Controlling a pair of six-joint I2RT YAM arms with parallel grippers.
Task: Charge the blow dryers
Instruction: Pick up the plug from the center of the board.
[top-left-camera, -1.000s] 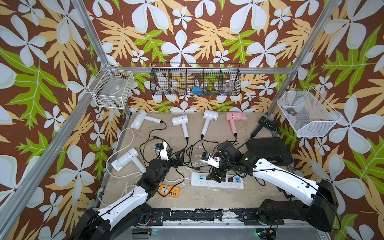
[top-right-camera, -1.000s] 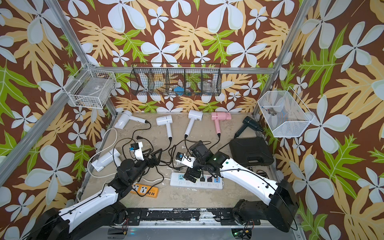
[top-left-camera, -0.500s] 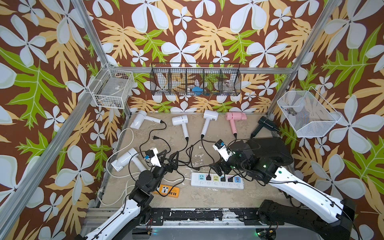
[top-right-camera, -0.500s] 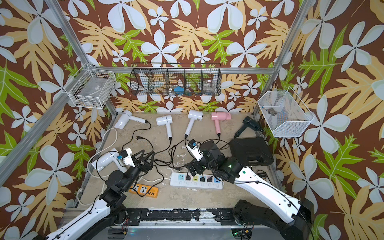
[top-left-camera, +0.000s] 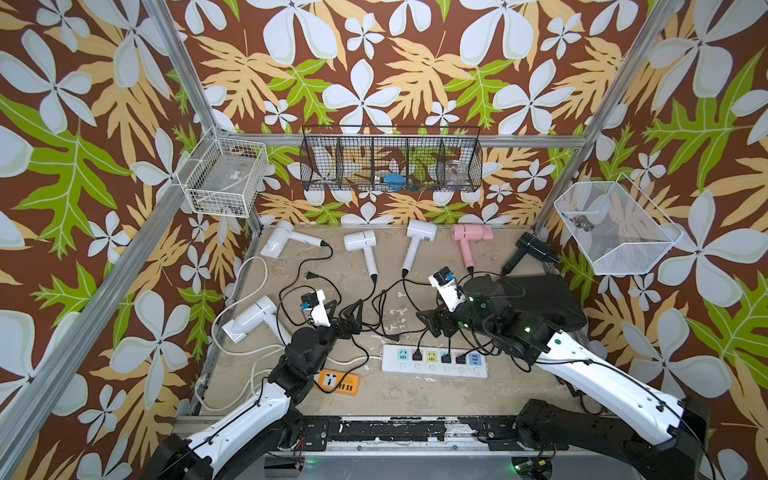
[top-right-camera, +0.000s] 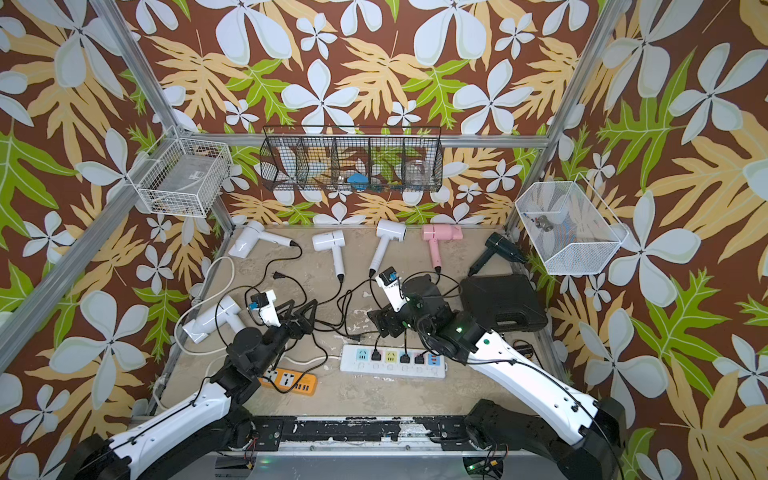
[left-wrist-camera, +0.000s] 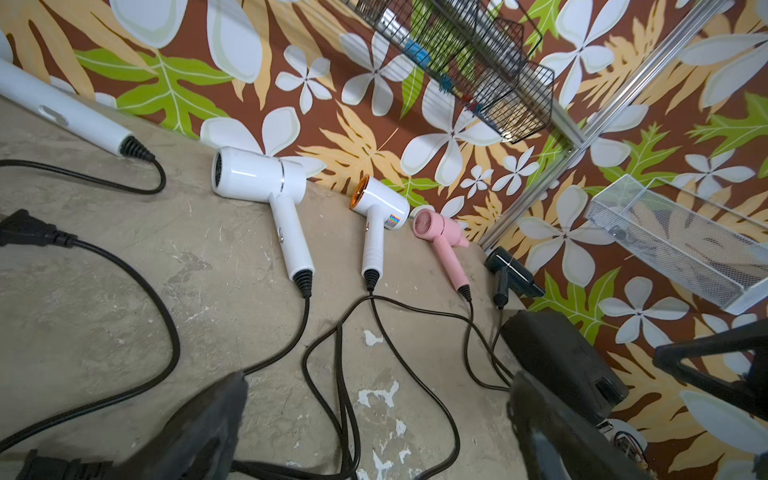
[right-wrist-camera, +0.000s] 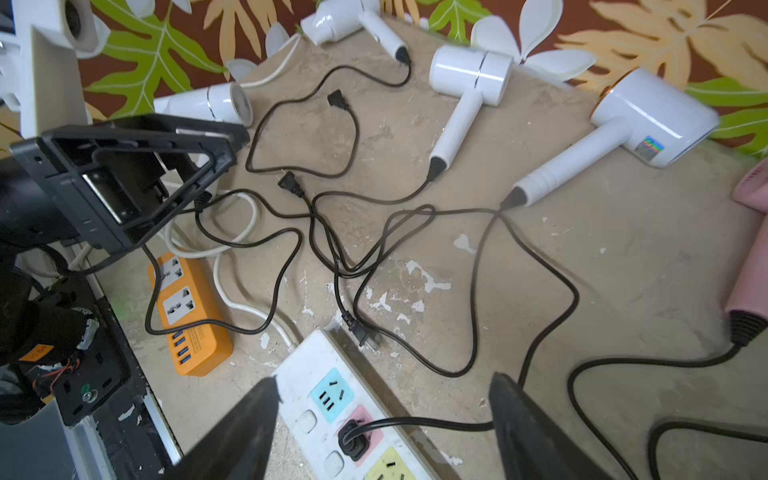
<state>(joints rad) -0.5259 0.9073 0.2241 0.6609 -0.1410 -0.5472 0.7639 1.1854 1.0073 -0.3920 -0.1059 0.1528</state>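
Tangled cords (right-wrist-camera: 336, 266) and white power strip (top-left-camera: 434, 361) crowd the desk (top-left-camera: 395, 395); I note left hand (left-wrist-camera: 378, 378) and right hand (right-wrist-camera: 382, 380) hovering, spread wide, empty.

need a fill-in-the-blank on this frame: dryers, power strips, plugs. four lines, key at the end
1. The dryer beside the black dryer is ____.
2. The white power strip holds ____ plugs.
3. The smaller power strip is ____.
4. In the right wrist view, the white strip's blue socket is ____.

Missing words: pink; three; orange; empty.
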